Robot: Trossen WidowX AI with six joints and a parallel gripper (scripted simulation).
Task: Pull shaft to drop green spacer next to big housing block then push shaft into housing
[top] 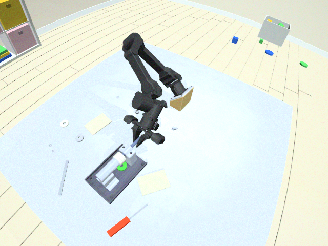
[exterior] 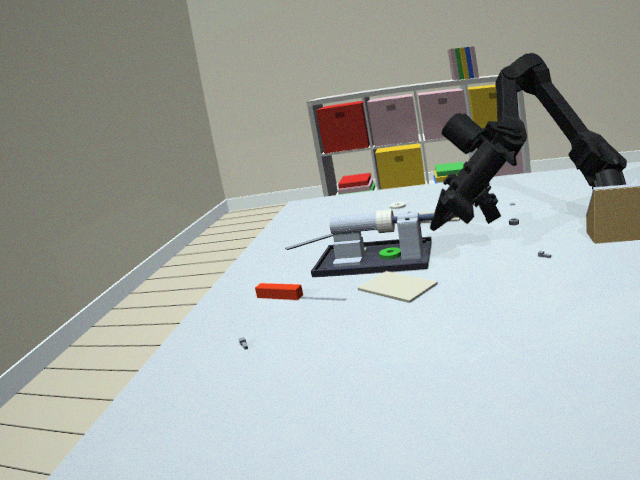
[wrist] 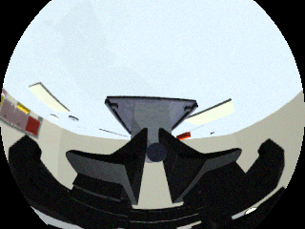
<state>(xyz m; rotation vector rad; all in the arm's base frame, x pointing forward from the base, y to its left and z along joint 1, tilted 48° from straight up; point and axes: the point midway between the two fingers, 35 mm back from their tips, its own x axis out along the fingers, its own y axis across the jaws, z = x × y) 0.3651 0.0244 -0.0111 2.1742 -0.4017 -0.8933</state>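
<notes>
My gripper (top: 136, 143) (exterior: 437, 222) (wrist: 152, 131) is shut on the shaft (top: 135, 142) (exterior: 425, 216) (wrist: 156, 153), holding its outer end. The shaft passes through the upright grey block (top: 131, 159) (exterior: 409, 240) towards the light grey cylinder (top: 107, 169) (exterior: 354, 222). A cream ring (top: 119, 158) (exterior: 384, 220) sits at the cylinder's near end; a short stretch of shaft shows between it and the upright block. The green spacer (top: 124, 167) (exterior: 384, 253) lies flat in the dark tray (top: 109, 200) (exterior: 372, 270), below the shaft line. The shaft's inner end is hidden.
A red-handled tool (top: 118, 226) (exterior: 279, 291) and a cream plate (top: 154, 182) (exterior: 398, 286) lie beside the tray. Another cream plate (top: 98, 123), a grey bar (top: 63, 177), a white ring (top: 61, 123) and a grey ring (top: 76, 138) lie on its other side.
</notes>
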